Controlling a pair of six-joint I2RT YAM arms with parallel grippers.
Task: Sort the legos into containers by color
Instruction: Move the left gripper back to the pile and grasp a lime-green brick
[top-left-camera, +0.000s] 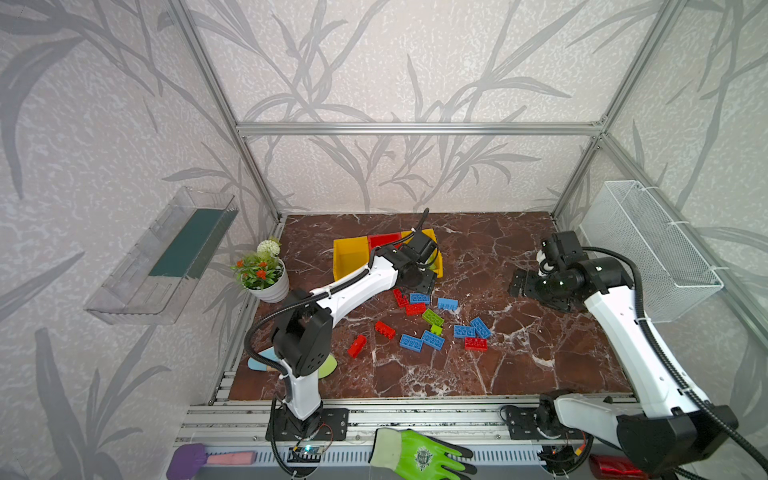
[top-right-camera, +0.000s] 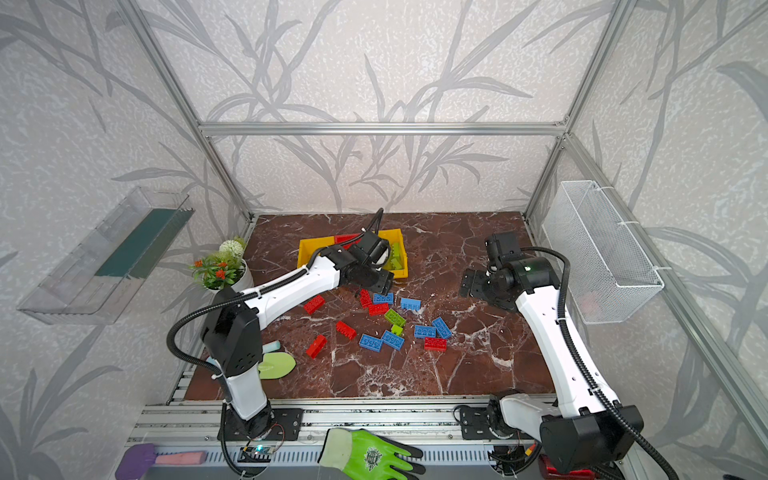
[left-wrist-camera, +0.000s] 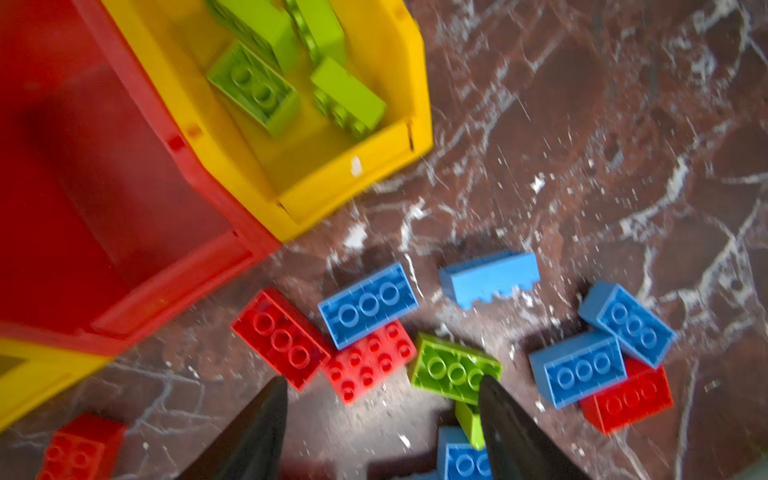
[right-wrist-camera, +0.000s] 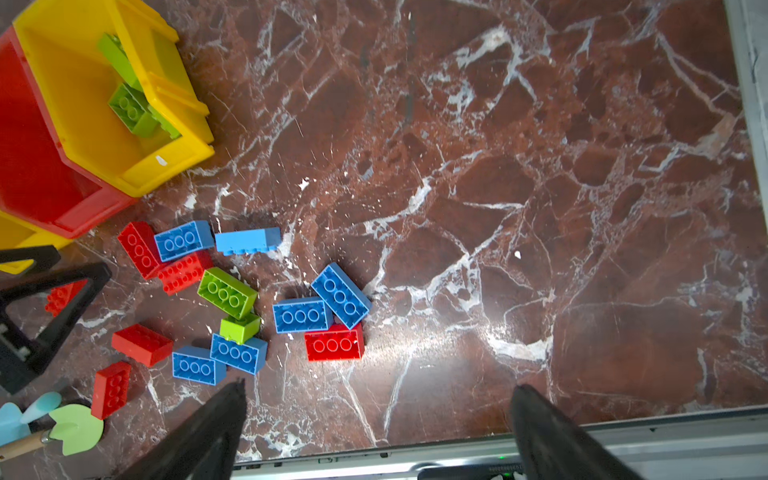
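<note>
Red, blue and lime legos lie scattered mid-table, among them a lime brick (top-left-camera: 433, 317) (left-wrist-camera: 455, 370), a blue one (top-left-camera: 419, 298) and a red one (top-left-camera: 357, 345). Behind them stand the containers: a yellow bin (top-left-camera: 347, 259), a red bin (top-left-camera: 384, 240) (left-wrist-camera: 178, 143) and a yellow bin (left-wrist-camera: 419, 83) (right-wrist-camera: 195, 143) holding several lime bricks (left-wrist-camera: 253, 89). My left gripper (top-left-camera: 422, 284) (top-right-camera: 380, 284) (left-wrist-camera: 382, 380) hovers open at the bins' front edge, above the red and blue bricks, nothing between its fingers. My right gripper (top-left-camera: 519, 284) (right-wrist-camera: 381, 386) stands wide open over bare table to the right.
A flower pot (top-left-camera: 268, 276) stands at the left edge. A clear tray (top-left-camera: 166, 257) hangs on the left wall, a white wire basket (top-left-camera: 652, 249) on the right. A lime toy shovel (top-right-camera: 276, 365) lies near the left arm's base. A green glove (top-left-camera: 415, 455) rests on the front rail.
</note>
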